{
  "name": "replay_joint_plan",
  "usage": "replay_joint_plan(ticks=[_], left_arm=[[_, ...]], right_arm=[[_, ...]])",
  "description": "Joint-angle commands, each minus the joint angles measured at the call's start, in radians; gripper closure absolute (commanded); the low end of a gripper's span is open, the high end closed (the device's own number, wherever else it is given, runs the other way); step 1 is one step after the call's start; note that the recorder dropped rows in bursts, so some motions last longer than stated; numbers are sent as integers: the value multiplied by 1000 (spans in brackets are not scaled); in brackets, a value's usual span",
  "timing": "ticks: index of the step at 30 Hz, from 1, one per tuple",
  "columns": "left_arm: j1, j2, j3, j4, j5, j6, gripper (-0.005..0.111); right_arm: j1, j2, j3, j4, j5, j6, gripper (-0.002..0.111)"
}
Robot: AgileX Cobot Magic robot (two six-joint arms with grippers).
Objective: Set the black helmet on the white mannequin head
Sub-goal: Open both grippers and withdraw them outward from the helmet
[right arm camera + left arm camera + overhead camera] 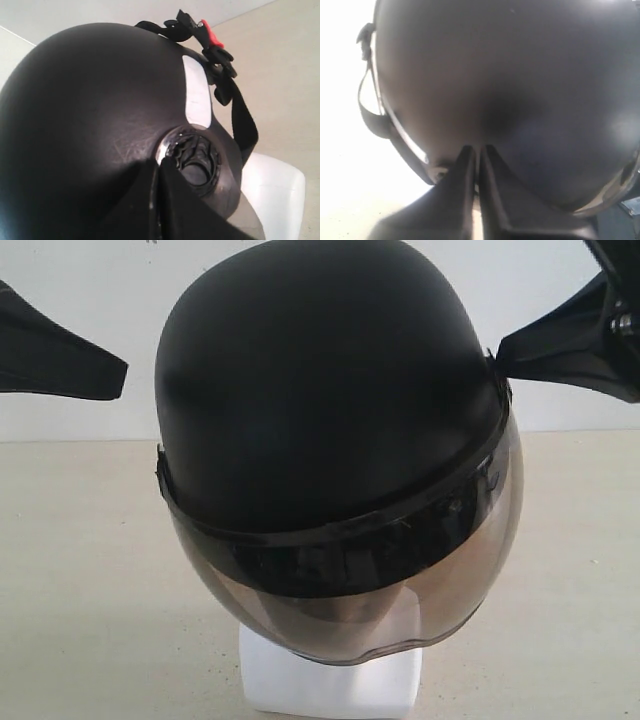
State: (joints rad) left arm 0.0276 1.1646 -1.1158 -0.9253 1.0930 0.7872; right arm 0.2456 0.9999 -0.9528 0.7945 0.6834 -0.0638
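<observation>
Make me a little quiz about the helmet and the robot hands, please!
1. True or false: the black helmet lies on the table beside the white mannequin head.
2. What colour is the strap clip seen in the right wrist view? A red, B green, C blue.
3. In the exterior view, which hand has a clear gap between it and the helmet?

Key:
1. False. The helmet sits on the head, and only the white neck base shows below the visor.
2. A.
3. The left hand.
</observation>
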Motion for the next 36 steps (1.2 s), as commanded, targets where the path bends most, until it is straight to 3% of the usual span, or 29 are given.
replay_joint_plan(ticks=[1,8,16,36], left_arm=[[26,-1,-6,-31,-4,-9,102],[31,-1,-6,-57,17,-9,102],[31,-1,-6,-57,19,-9,102],[31,-1,-6,-57,5,-9,102]], right_arm=[[-4,0,-1,-81,-5,47,108],[-4,0,-1,-127,-7,80,108],[-4,2,-64,30,-14,37,108],[-4,108,-50,-10,48,28,108]])
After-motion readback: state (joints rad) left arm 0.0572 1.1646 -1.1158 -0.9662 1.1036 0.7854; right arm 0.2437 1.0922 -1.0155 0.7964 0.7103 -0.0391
